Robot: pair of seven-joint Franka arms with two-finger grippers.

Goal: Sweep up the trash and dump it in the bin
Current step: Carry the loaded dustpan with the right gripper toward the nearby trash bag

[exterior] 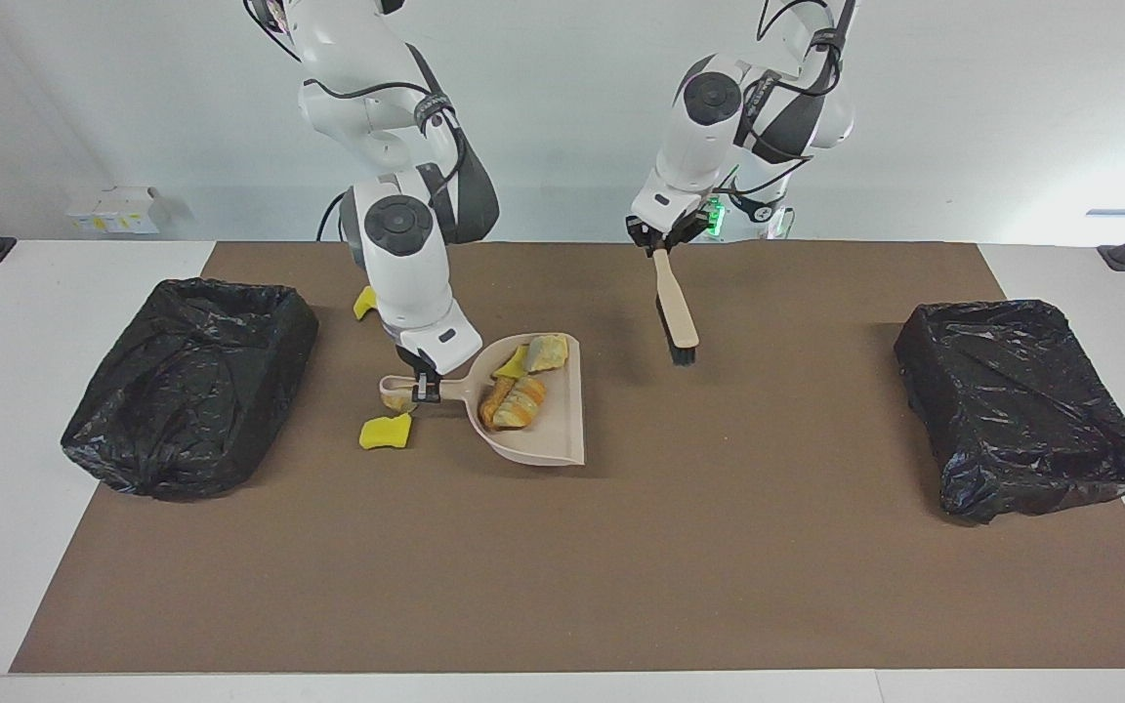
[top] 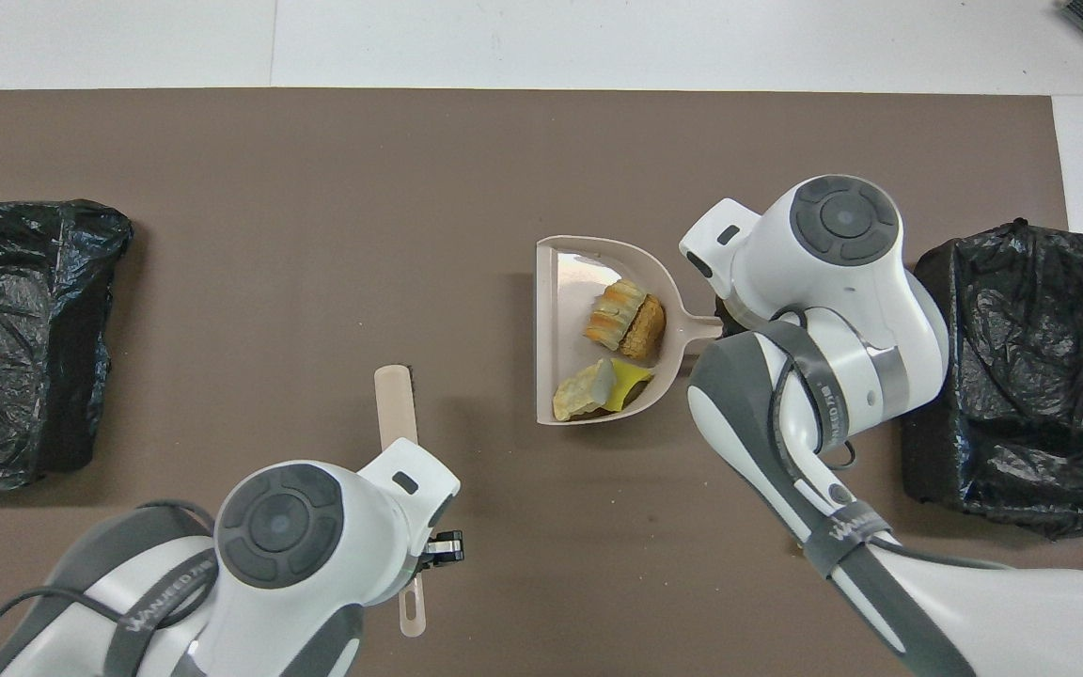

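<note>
My right gripper is shut on the handle of the beige dustpan, which it holds well above the mat. In the pan lie bread chunks and a yellow sponge piece, trash also seen from overhead. Loose trash stays on the mat: a yellow sponge by the handle, a bread chunk partly under it, another sponge nearer the robots. My left gripper is shut on the brush, which hangs bristles down, apart from the dustpan.
A black-lined bin stands at the right arm's end of the brown mat and a second bin at the left arm's end. From overhead the right arm's wrist covers its own gripper and the loose trash.
</note>
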